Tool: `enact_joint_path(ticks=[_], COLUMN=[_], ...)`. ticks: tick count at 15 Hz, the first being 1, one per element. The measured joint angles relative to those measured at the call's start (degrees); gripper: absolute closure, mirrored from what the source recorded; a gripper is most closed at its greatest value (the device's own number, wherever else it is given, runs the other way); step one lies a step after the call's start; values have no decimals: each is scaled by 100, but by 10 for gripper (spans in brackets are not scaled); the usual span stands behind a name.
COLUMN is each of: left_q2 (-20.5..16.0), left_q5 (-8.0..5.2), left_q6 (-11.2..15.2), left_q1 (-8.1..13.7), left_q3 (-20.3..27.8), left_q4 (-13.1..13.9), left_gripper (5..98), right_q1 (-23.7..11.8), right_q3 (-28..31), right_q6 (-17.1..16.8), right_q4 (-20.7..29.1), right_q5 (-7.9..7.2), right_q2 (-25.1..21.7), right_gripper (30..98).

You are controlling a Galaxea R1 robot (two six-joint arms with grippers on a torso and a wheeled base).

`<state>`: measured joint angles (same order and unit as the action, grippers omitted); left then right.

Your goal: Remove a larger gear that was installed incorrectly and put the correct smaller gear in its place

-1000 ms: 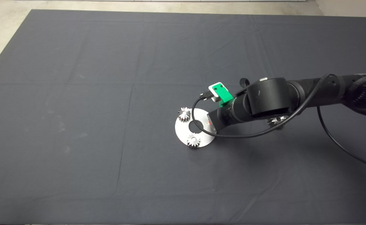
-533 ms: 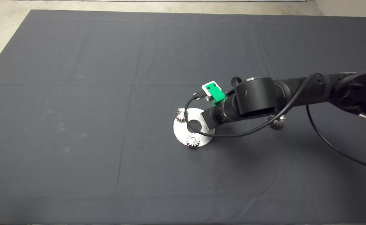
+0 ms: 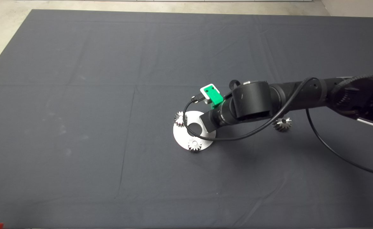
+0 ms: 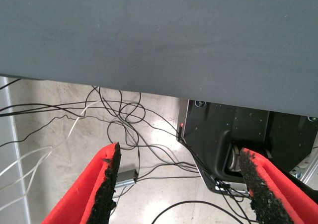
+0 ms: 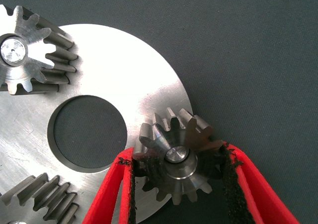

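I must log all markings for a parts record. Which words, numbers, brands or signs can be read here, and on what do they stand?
None can be read.
Plate: bare metal, no marking.
Gears, such as the one in the right tool: no stamps visible.
Mat: plain.

The right arm (image 3: 269, 101) is shifted further in from the right edge than a second ago, and its wrist camera (image 3: 211, 94) is carried along with it. The round steel plate (image 3: 181, 140) is displaced the same way, ahead of the arm, and the two small gears on it, one at its far rim (image 3: 180, 118) and one at its near rim (image 3: 194, 143), are moved with it. The larger gear (image 3: 282, 123), earlier half covered by the forearm, is now exposed on the mat at the near side of the arm. In the right wrist view, a small gear (image 5: 180, 159) is seen clamped between the right gripper (image 5: 179, 184) pads at the plate's edge.
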<state>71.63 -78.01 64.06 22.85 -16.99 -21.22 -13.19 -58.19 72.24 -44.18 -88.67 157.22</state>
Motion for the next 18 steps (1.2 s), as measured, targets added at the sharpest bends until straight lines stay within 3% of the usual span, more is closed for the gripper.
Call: enact_joint_path(ticks=[8,18], left_q2=[95,138], left_q5=[4,9], left_q6=[2,5], left_q1=[0,-2], left_q3=[0,0], left_q4=[0,-2], left_gripper=[439,439], right_q1=[-4,-6], right_q3=[-18,-13], right_q6=[-37,-37], right_q4=[110,135], right_q5=[187,212], right_q2=[-149,-168], right_gripper=[936,924])
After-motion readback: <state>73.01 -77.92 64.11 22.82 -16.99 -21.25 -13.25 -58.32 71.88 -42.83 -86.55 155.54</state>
